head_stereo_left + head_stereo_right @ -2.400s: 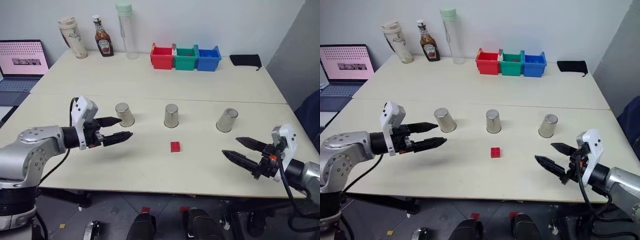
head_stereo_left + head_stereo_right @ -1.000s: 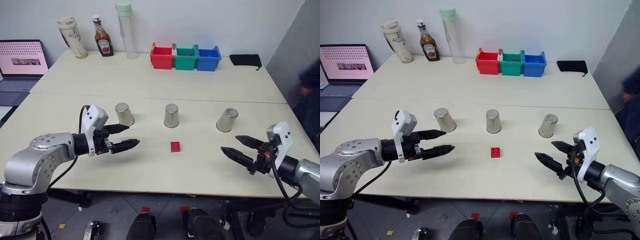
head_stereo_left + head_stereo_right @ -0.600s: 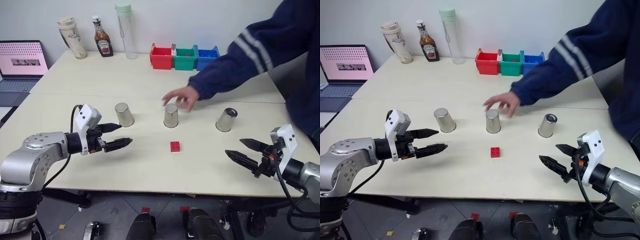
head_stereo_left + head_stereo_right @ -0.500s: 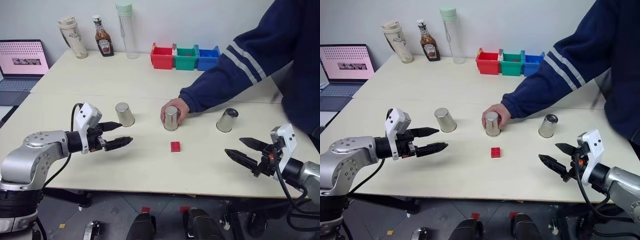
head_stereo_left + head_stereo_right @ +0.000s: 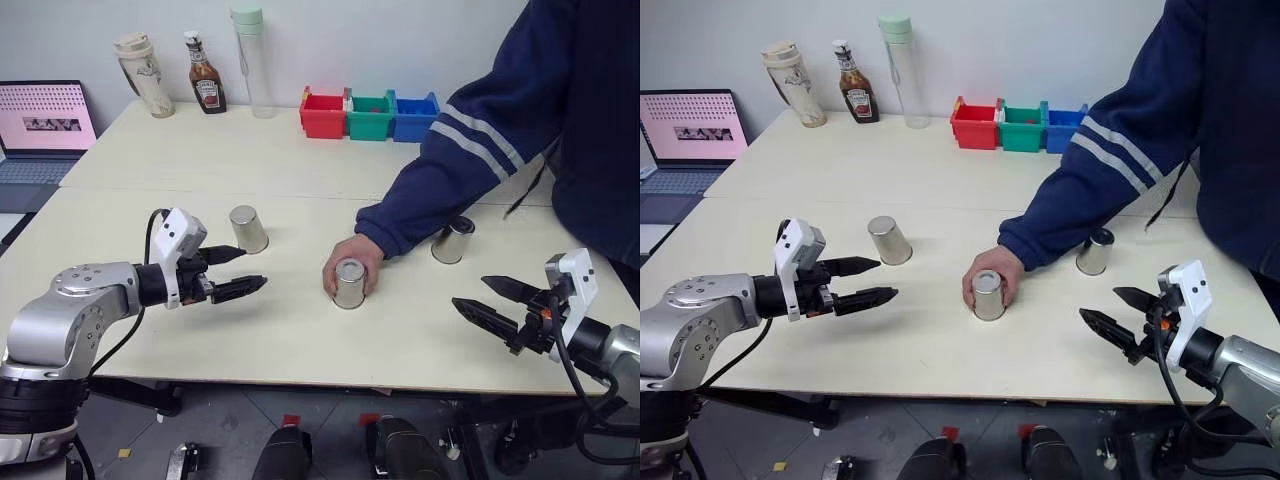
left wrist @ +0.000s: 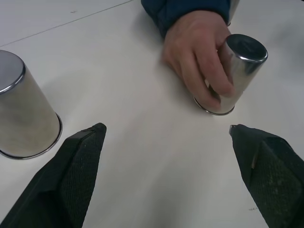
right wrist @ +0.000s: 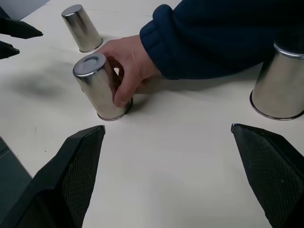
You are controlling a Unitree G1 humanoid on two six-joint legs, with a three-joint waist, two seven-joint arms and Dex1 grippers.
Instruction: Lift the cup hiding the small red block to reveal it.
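A person's hand (image 5: 352, 262) is holding the middle cup (image 5: 349, 284) upside down on the pale table (image 5: 300, 170). The fingers are wrapping around the cup's side. The person's arm, in a dark blue sleeve (image 5: 470, 150) with white stripes, is reaching in over the table from the right.

2 more cups are standing upside down on the table. The left cup (image 5: 248, 229) is sitting just past the left gripper (image 5: 236, 271). The right cup (image 5: 452, 240) is sitting partly behind the blue sleeve. All 3 cups are shiny metal and look alike.

The small red block is not showing anywhere on the table, because it is under the middle cup.

The left gripper is hanging above the table with its 2 black fingers apart and holding nothing. It is pointing toward the middle cup but is well apart from it. The right gripper (image 5: 488, 302) is hanging near the front right edge of the table. Its 2 fingers are also apart and holding nothing.

At the back of the table 3 small bins are sitting in a row: a red bin (image 5: 323, 113), a green bin (image 5: 371, 114) and a blue bin (image 5: 414, 116). A ketchup bottle (image 5: 205, 74), a tall clear bottle (image 5: 254, 60) and a tan mug (image 5: 144, 74) are standing at the back left. A laptop (image 5: 42, 125) is sitting open off to the left.
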